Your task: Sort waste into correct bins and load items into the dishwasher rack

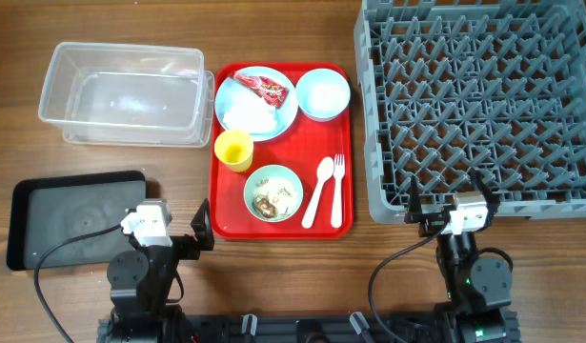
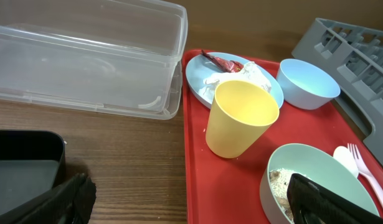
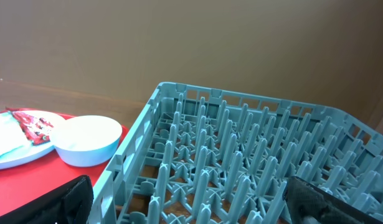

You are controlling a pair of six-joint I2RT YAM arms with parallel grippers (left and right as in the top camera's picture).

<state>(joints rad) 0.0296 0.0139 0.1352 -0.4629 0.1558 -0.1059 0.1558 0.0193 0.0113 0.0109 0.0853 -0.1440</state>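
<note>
On a red serving tray (image 1: 226, 205), a pale blue plate (image 1: 283, 114) carries the red wrapper (image 1: 262, 88) and white napkin (image 1: 247, 116). Beside it are a blue bowl (image 1: 323, 93), a yellow cup (image 1: 233, 150), a green bowl (image 1: 272, 193) holding food scraps (image 2: 279, 183), and a white spoon (image 1: 319, 186) and fork (image 1: 337, 186). The grey dishwasher rack (image 1: 483, 95) fills the right side. My left gripper (image 1: 173, 229) is open and holds nothing, low between the black tray and the red tray. My right gripper (image 1: 452, 205) is open at the rack's near edge.
The clear tub (image 1: 126, 90) stands at the back left, with nothing in it. The flat black tray (image 1: 64, 214) lies at the front left, close to my left arm. Bare wood shows between the tub and the black tray.
</note>
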